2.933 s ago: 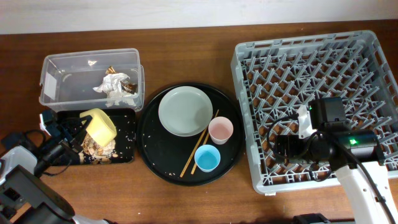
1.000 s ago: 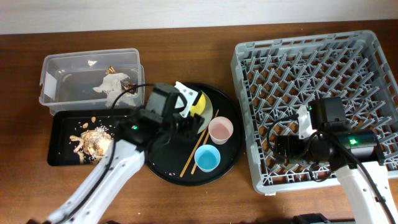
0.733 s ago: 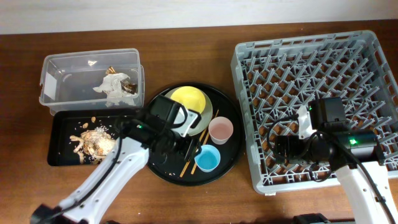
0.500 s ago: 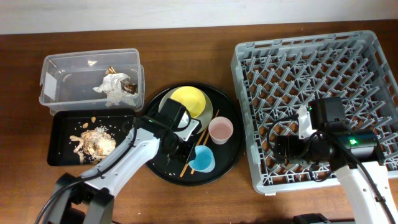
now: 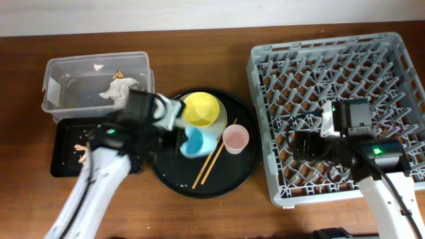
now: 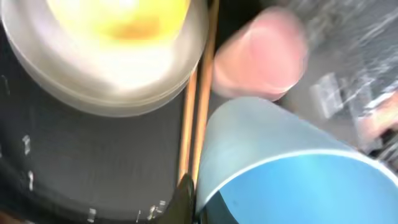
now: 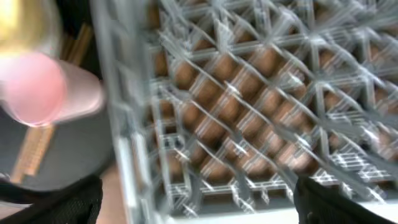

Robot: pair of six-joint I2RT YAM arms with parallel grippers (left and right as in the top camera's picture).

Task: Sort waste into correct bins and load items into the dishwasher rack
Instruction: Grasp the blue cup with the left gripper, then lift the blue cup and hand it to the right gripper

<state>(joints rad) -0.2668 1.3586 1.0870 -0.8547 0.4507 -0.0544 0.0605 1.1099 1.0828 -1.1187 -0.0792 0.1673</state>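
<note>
From above I see my left tool (image 5: pixel 182 137) over the round black tray (image 5: pixel 174 178), motion-blurred, the blue cup (image 5: pixel 196 141) tilted at its tip. The yellow bowl (image 5: pixel 200 109) sits on the plate (image 5: pixel 222 120). Just beside the plate stand the pink cup (image 5: pixel 234 139) and the chopsticks (image 5: pixel 214 157). My right arm (image 5: pixel 339 143) hangs over the rack (image 5: pixel 372 73).

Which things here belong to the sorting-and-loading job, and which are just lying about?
Job: blue cup, pink cup, yellow bowl, plate, chopsticks, crumpled tissue, food scraps, clear tub, rectangular black tray, dishwasher rack.
Lying about: round black tray, wooden table.
</note>
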